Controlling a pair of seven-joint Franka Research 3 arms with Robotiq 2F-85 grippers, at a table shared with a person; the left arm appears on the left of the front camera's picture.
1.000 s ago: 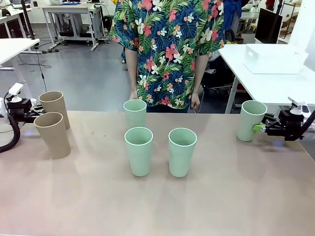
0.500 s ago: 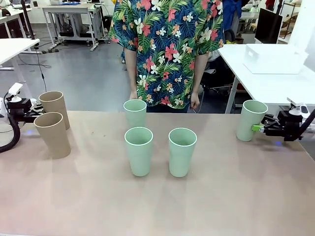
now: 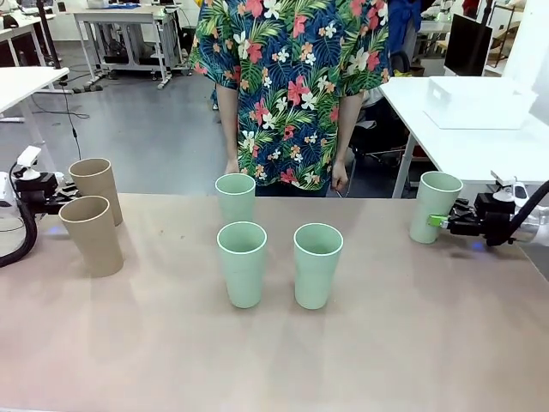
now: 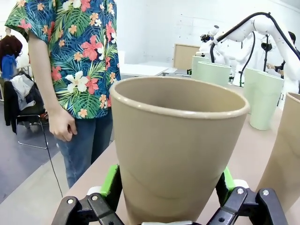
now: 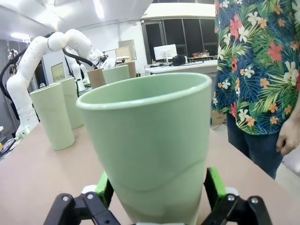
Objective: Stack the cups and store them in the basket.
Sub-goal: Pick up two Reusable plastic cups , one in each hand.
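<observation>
A tan cup [image 3: 96, 187] stands at the table's far left, and my left gripper [image 3: 65, 204] is shut on its lower part. In the left wrist view this tan cup [image 4: 178, 150] sits between the green pads [image 4: 110, 180]. A second tan cup [image 3: 91, 235] stands just in front of it, untouched. Three mint cups stand in the middle: one at the back [image 3: 236, 196] and two in front [image 3: 242, 263] [image 3: 317, 264]. My right gripper [image 3: 441, 221] is shut on a fourth mint cup [image 3: 433, 206] at the far right, which is close up in the right wrist view [image 5: 150, 140]. The white basket [image 3: 477, 103] rests on a side table.
A person in a flowered shirt [image 3: 292, 86] stands at the table's far edge, hands down at the sides. The white side table [image 3: 480, 150] lies behind the right end. The near half of the brown tabletop [image 3: 274, 360] is bare.
My right gripper has shifted slightly left with the mint cup, which now stands more upright. The left gripper and its tan cup have hardly moved.
</observation>
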